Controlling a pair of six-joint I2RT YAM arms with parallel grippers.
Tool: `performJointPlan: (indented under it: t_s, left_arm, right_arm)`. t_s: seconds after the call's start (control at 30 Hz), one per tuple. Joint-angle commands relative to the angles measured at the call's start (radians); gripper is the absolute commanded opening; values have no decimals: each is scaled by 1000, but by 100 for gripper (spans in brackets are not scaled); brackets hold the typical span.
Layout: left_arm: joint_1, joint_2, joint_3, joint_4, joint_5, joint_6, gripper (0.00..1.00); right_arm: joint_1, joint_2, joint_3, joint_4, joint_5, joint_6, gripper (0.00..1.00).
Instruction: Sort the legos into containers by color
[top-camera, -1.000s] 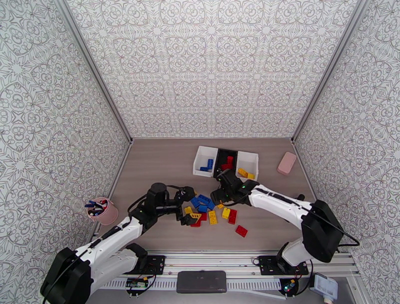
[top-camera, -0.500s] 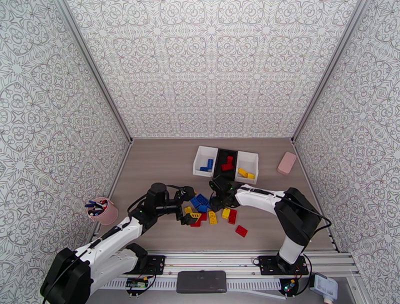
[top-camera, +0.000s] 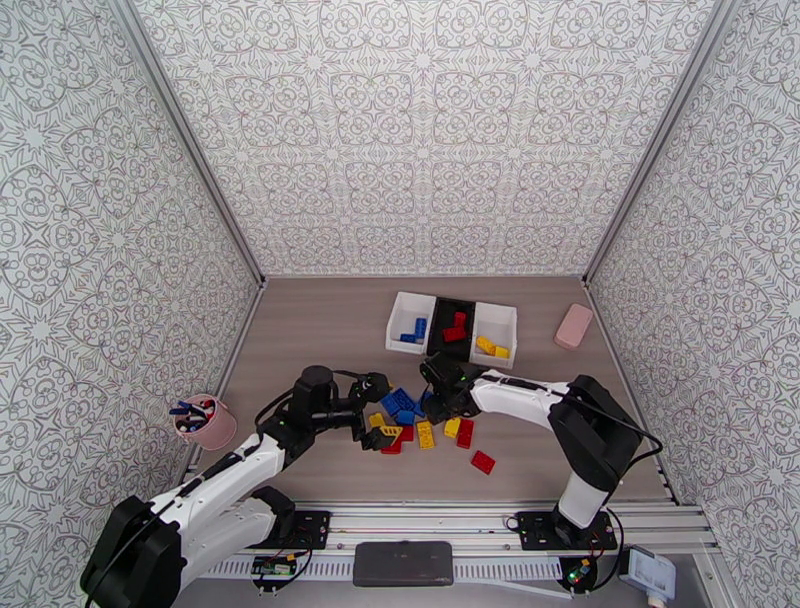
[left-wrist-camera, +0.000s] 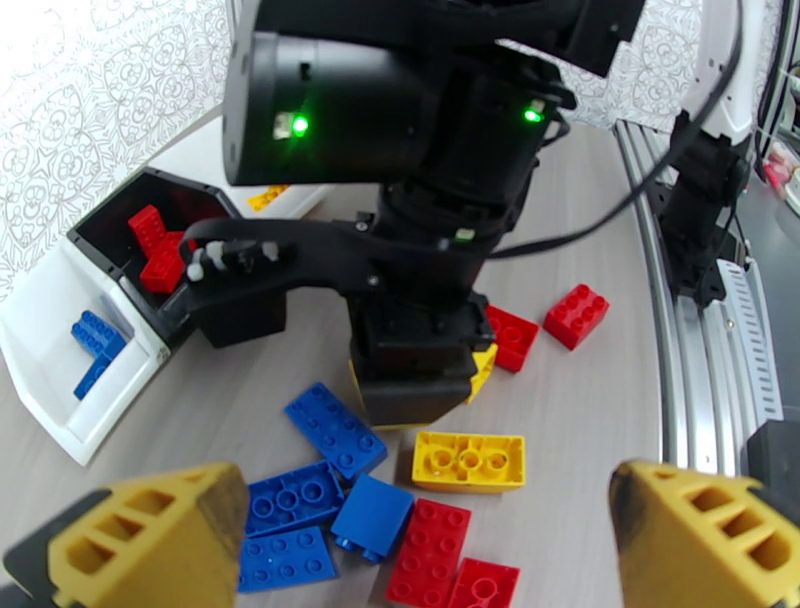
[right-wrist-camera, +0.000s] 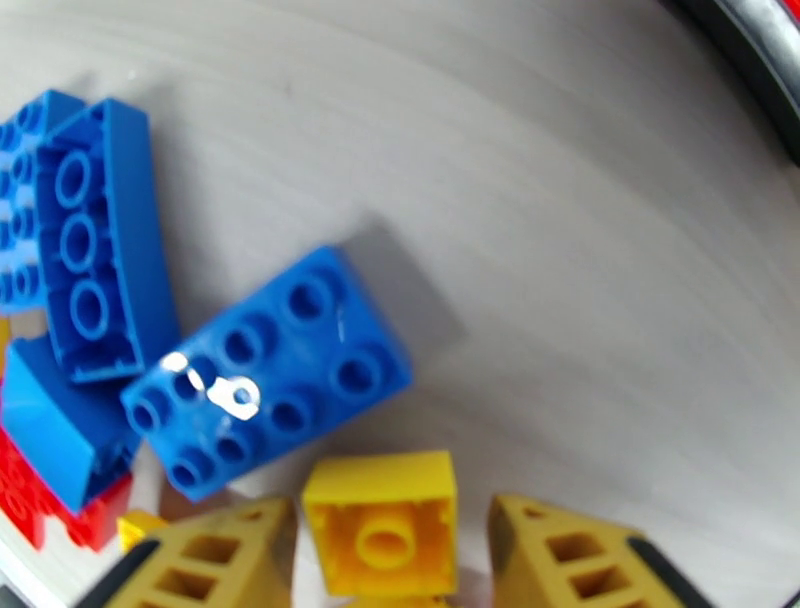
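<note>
Loose legos lie in a pile mid-table: blue ones (top-camera: 403, 405), yellow ones (top-camera: 425, 434) and red ones (top-camera: 483, 461). My right gripper (top-camera: 437, 400) is down at the pile's far edge. In the right wrist view its fingers (right-wrist-camera: 215, 560) flank a small yellow brick (right-wrist-camera: 380, 540) lying underside up, with thin gaps on both sides. A blue brick (right-wrist-camera: 270, 375) lies just beyond. My left gripper (top-camera: 385, 412) hovers wide open at the pile's left, its fingertips (left-wrist-camera: 150, 530) empty. The containers stand behind: a white one (top-camera: 400, 305) with blue, a black one (top-camera: 455, 303) with red, a white one (top-camera: 500, 312) with yellow.
A pink cup of pens (top-camera: 207, 422) stands by the left wall. A pink block (top-camera: 574, 326) lies at the far right. In the left wrist view the right arm's black wrist (left-wrist-camera: 420, 300) looms over the pile, close to my left fingers.
My right gripper came down from beside the containers to the pile, and its jaws narrowed around the small yellow brick. The left arm has not moved.
</note>
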Motion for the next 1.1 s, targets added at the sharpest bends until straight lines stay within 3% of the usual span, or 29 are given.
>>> performJointPlan:
  t_s: [0.0, 0.37, 0.6, 0.8, 0.93, 1.07]
  left_arm:
    - [2, -12, 11, -10, -10, 10, 100]
    - [-1, -17, 6, -8, -10, 16, 100]
    - [-1, -13, 18, -11, -11, 17, 100]
    - [-82, -12, 61, -11, -205, -71, 100]
    - [-196, 22, 69, 110, -418, -183, 100]
    - [-258, 124, 130, 181, -524, -256, 100]
  right_arm:
    - [2, -13, -9, -6, 17, 8, 51]
    - [1, 17, 18, -4, 44, 6, 38]
    - [0, -67, -8, 7, 77, 50, 32]
    - [-20, -193, -39, 36, 106, 97, 29]
    - [-46, -299, -57, 45, 132, 111, 29]
    - [-120, -379, -56, 49, 116, 91, 28]
